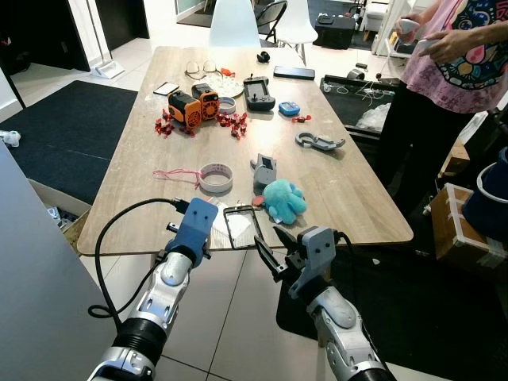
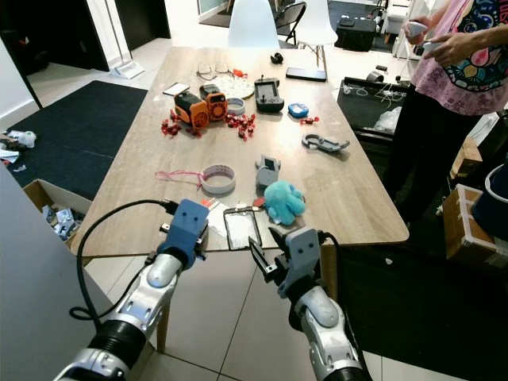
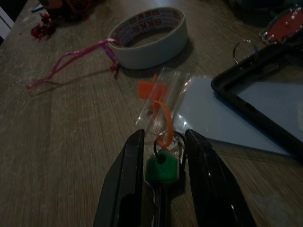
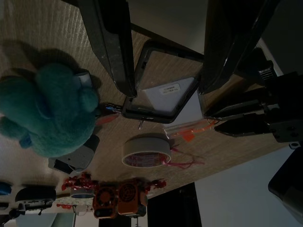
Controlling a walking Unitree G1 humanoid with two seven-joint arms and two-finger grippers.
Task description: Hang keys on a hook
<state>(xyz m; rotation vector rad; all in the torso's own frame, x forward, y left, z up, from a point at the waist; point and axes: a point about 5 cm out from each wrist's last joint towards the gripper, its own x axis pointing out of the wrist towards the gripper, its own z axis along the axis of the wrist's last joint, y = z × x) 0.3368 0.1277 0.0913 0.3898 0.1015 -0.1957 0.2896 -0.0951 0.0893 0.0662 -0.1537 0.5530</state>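
The keys (image 3: 161, 168) have a green head, a metal ring and an orange loop. They rest on the wooden table (image 1: 127, 198) near its front edge, partly on a clear plastic bag (image 3: 189, 94). My left gripper (image 3: 163, 137) reaches over that edge, its two black fingers (image 3: 130, 175) pressed close on either side of the green key head. In the left eye view its blue wrist block (image 1: 194, 226) hides the keys. My right gripper (image 1: 278, 248) hovers open just off the front edge, in front of a black frame (image 1: 242, 225). A grey carabiner hook (image 1: 319, 142) lies further back to the right.
A tape roll (image 1: 215, 176) with a pink string, a teal plush octopus (image 1: 283, 198) and a small grey device (image 1: 266, 171) sit just beyond the keys. An orange toy robot (image 1: 194, 105) and small items crowd the far half. A person (image 1: 452, 79) stands at the table's right side.
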